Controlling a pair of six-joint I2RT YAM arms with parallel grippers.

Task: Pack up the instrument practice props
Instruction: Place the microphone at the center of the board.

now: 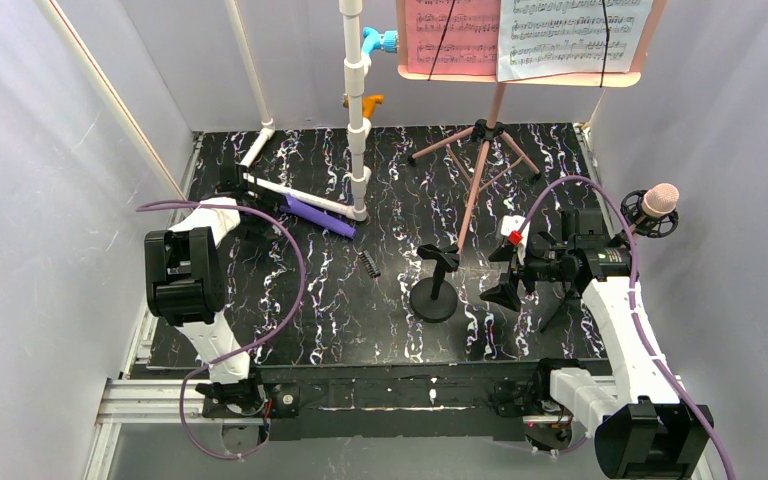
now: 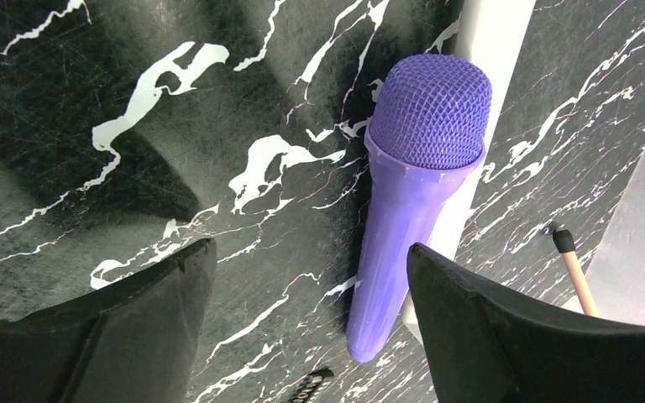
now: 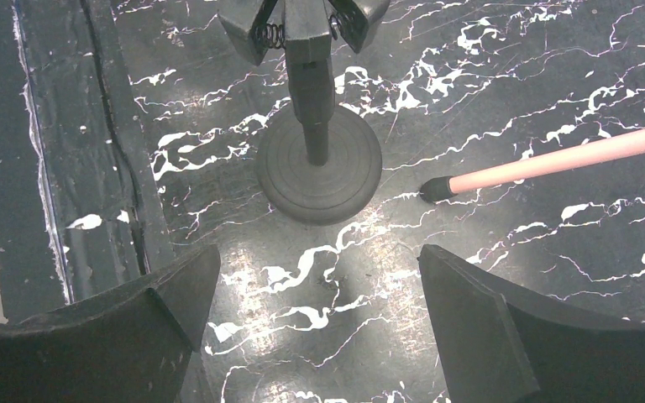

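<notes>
Evidently nothing seems packed: the music stand (image 1: pixel 497 100) holds its pages (image 1: pixel 570 35) by the far edge of the table (image 1: pixel 360 320), the purple microphone (image 2: pixel 403 227) lies loose, and the left gripper (image 2: pixel 311 248) and right gripper (image 3: pixel 319 252) gape empty.

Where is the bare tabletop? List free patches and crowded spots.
Free: the near-left stretch between the left arm, the black clip and the near edge of the table; also the strip between the white pipe upright and the pink tripod. Crowded: the right, where the round-base stand, a tripod leg and the right gripper bunch.
</notes>
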